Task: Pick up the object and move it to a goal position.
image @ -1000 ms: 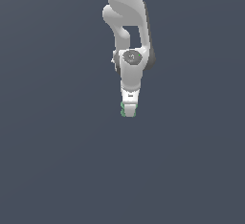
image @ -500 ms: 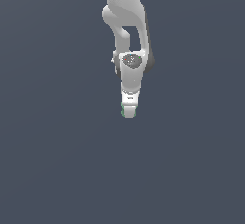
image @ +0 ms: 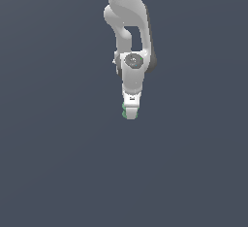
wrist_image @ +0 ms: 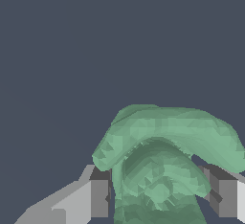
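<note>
The green object [wrist_image: 162, 170] is gripped between the fingers of the end effector [wrist_image: 158, 196] (pickup apparently done). Transport to the goal remains; no goal marker is seen.

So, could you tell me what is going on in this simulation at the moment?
A single white robot arm is handling a small lumpy green object. The gripper points downward and is shut on the object, with a finger on either side of it. In the exterior view only slivers of green show at the fingertips, against a plain dark grey background.
</note>
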Tool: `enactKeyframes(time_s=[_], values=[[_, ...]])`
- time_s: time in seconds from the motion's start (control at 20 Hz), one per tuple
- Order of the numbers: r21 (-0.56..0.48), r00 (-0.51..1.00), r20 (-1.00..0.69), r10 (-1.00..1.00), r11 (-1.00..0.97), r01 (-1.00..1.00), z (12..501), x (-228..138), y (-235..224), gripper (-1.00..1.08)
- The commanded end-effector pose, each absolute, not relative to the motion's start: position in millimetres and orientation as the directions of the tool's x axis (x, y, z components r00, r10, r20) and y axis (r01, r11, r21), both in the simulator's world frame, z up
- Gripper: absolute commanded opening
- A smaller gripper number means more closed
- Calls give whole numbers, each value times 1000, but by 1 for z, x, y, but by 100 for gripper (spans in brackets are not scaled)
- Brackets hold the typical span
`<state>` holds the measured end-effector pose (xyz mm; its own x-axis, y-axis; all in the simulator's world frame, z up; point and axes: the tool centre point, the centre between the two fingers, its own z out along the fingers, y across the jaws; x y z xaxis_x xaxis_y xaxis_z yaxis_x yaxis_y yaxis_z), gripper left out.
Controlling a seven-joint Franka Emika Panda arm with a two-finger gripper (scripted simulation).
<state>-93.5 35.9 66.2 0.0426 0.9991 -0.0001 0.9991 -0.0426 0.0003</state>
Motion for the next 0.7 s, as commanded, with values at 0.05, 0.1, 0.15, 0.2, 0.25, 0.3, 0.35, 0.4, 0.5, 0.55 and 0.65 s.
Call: enactKeyframes(time_s=[0.05, 0.1, 0.15, 0.2, 0.25, 0.3, 0.35, 0.4, 0.5, 0.55, 0.65], values=[[1, 42, 0, 999, -42, 999, 74, -91, 38, -100], [1, 42, 0, 999, -42, 999, 77, -91, 39, -100], [1, 42, 0, 999, -42, 999, 81, -90, 40, -100], [1, 42, 0, 999, -42, 999, 86, -88, 41, -100], [1, 42, 0, 999, -42, 999, 91, -87, 42, -100], [1, 42, 0, 999, -42, 999, 96, -86, 44, -100], [1, 42, 0, 999, -42, 999, 102, -84, 45, -100], [0, 41, 1, 999, -41, 999, 108, -83, 47, -100], [0, 41, 1, 999, -41, 999, 123, -79, 51, -100], [0, 41, 1, 999, -41, 999, 131, -77, 53, -100], [0, 41, 2, 999, -41, 999, 148, -72, 57, -100]])
